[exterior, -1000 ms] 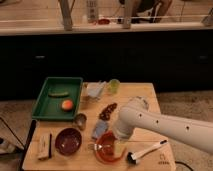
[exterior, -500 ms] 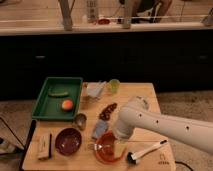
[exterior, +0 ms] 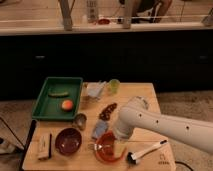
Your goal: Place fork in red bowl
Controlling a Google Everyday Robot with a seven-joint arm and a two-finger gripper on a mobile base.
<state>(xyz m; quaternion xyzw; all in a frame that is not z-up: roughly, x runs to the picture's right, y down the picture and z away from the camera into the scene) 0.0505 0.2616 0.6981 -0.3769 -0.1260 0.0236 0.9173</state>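
Observation:
The red bowl sits at the front edge of the wooden table, a little right of its middle. A thin pale fork shows over the bowl's left side, just under the end of my arm. My gripper is at the end of the white arm that comes in from the right, low over the bowl. Whether it holds the fork cannot be told. The arm hides the back of the bowl.
A maroon bowl stands left of the red one. A white-handled brush lies to its right. Behind are a metal cup, a blue packet, a brown snack, a green cup and a green tray.

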